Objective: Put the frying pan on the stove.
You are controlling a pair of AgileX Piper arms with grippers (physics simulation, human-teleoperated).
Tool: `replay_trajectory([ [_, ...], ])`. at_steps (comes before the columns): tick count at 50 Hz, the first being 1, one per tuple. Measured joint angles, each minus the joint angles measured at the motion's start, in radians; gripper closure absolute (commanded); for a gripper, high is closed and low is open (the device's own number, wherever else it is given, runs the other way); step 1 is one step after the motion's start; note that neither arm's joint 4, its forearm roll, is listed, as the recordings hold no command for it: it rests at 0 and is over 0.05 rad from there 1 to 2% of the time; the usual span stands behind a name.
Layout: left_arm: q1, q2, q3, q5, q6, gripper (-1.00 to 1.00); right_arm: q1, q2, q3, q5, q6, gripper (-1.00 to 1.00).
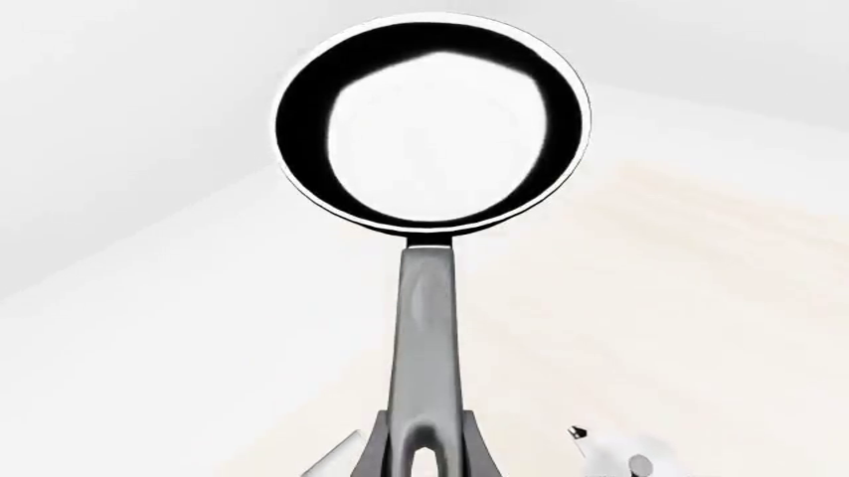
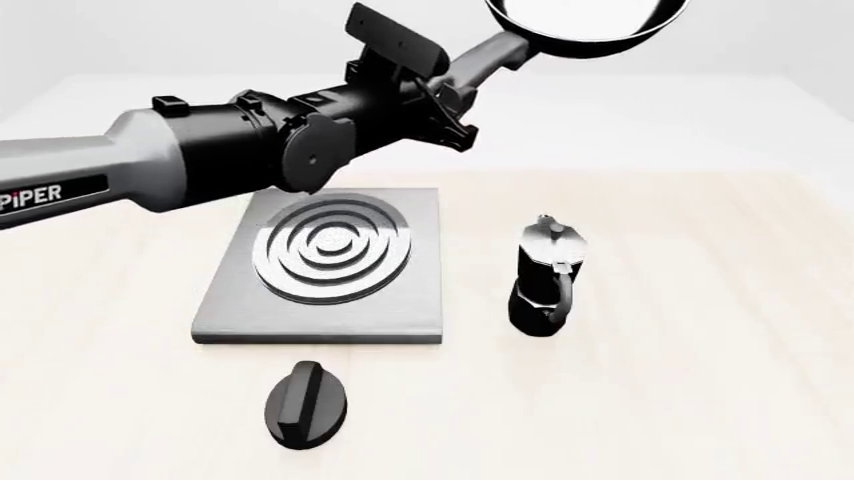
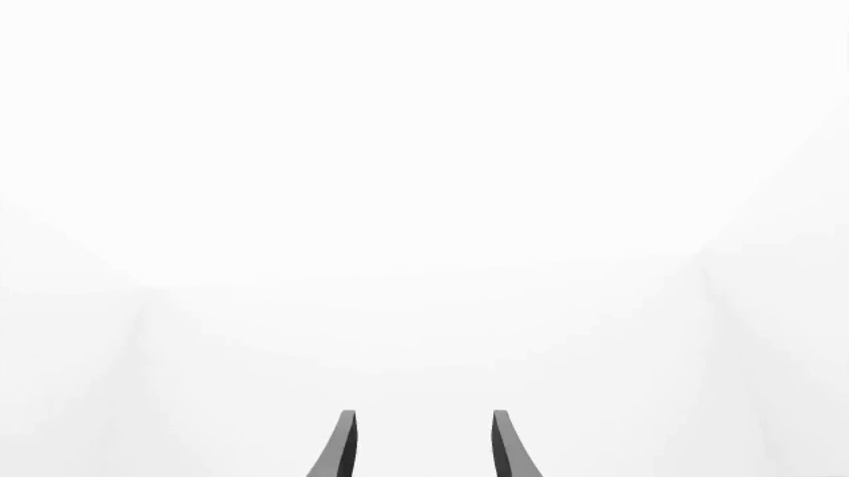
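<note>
Frying pan (image 2: 587, 25) first: it hangs high in the air, well above and beyond the stove (image 2: 327, 268), its bowl partly cut off by the upper edge of the front view. From the left wrist view its round black bowl, glossy and glaring white inside, faces the camera with the grey handle running straight back to the fingers.

Holding it is the left gripper (image 2: 447, 105), clamped on the handle close to its loop end — the two fingers (image 1: 478, 442) press on either side of it. The left arm stretches from the left side, passing over the stove's far edge and angled upward toward the pan.

The right gripper (image 3: 422, 445) shows only in its own wrist view: two dark fingertips standing apart with nothing between them, facing blank white.

Below, the pale wooden table (image 2: 694, 380) carries the stove, flat and square with silver rings. A moka pot (image 2: 545, 275) stands upright just beside the stove's right edge; a black oval knob (image 2: 307, 403) lies just in front of the stove. Behind the table — plain white walls.
</note>
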Motion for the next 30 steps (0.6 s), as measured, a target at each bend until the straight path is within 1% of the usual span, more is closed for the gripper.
replay_trajectory([
  [30, 0.065, -0.102, 0.135, -0.044, -0.010, 1.00, -0.005, 0.000, 0.015, -0.011, 0.000, -1.00],
])
